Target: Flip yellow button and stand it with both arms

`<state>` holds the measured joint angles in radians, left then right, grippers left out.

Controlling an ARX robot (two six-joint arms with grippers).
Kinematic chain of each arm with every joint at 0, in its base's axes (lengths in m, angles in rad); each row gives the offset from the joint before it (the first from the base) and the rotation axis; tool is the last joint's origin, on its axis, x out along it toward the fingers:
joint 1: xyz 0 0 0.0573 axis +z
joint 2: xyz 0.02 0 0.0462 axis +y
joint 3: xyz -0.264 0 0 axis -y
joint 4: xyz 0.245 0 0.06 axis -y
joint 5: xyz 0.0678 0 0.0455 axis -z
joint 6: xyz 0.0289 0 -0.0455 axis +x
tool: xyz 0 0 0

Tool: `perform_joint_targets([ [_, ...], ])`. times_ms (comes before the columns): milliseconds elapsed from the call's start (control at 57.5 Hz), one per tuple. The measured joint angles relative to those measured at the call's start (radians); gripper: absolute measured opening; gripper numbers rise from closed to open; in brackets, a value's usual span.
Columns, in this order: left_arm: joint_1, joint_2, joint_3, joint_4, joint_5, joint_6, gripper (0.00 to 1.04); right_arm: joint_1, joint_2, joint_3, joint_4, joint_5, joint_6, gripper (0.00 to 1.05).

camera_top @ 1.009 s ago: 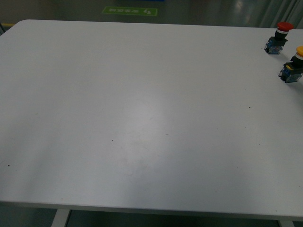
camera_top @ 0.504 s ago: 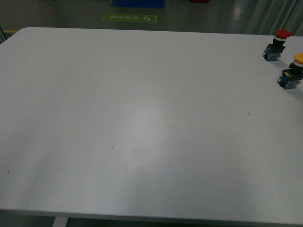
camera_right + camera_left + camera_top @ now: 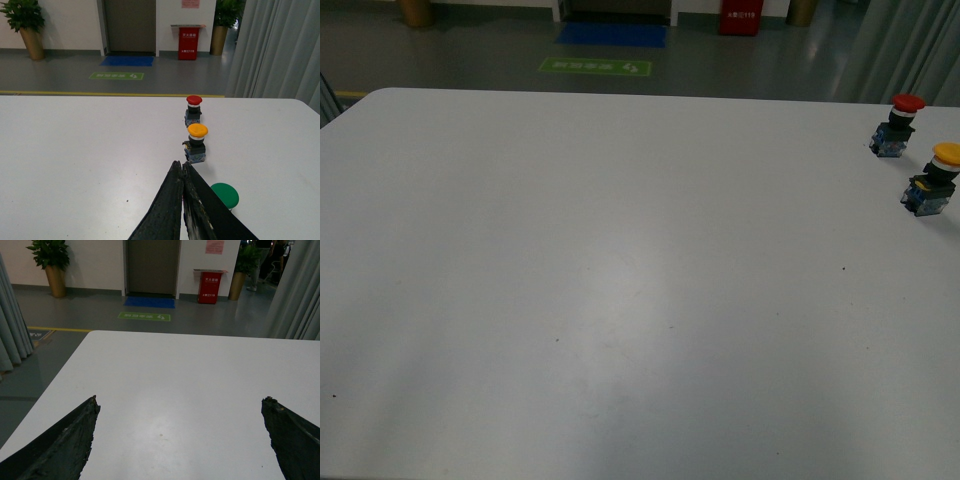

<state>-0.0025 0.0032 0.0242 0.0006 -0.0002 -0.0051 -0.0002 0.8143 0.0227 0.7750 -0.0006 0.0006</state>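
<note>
The yellow button (image 3: 931,180) stands cap up on its blue-black body near the table's far right edge. It also shows in the right wrist view (image 3: 196,142), just beyond my right gripper (image 3: 180,165), which is shut and empty, its tips a short way from the button. My left gripper (image 3: 180,402) is open and empty over bare white table; the button does not show in its view. Neither arm shows in the front view.
A red-capped button (image 3: 895,127) stands upright just behind the yellow one, also in the right wrist view (image 3: 193,111). A green cap (image 3: 224,195) lies beside my right fingers. The white table (image 3: 620,280) spreads wide to the left. Grey curtains hang at the right.
The front view has tilted up: both buttons and the table's far edge sit lower in the picture, and more of the floor shows behind. The buttons have not moved on the table.
</note>
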Motion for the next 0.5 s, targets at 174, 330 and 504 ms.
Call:
perform_joint_targets([
  [174, 0.000, 0.000, 0.000, 0.000, 0.000, 0.000, 0.98, 0.000, -0.130, -0.013, -0.113, 0.000, 0.000, 0.03],
  [330, 0.000, 0.000, 0.000, 0.000, 0.000, 0.000, 0.98, 0.000, -0.235, -0.018, -0.208, 0.000, 0.000, 0.03],
  [504, 0.000, 0.000, 0.000, 0.000, 0.000, 0.000, 0.98, 0.000, -0.346, -0.018, -0.309, 0.000, 0.000, 0.03],
])
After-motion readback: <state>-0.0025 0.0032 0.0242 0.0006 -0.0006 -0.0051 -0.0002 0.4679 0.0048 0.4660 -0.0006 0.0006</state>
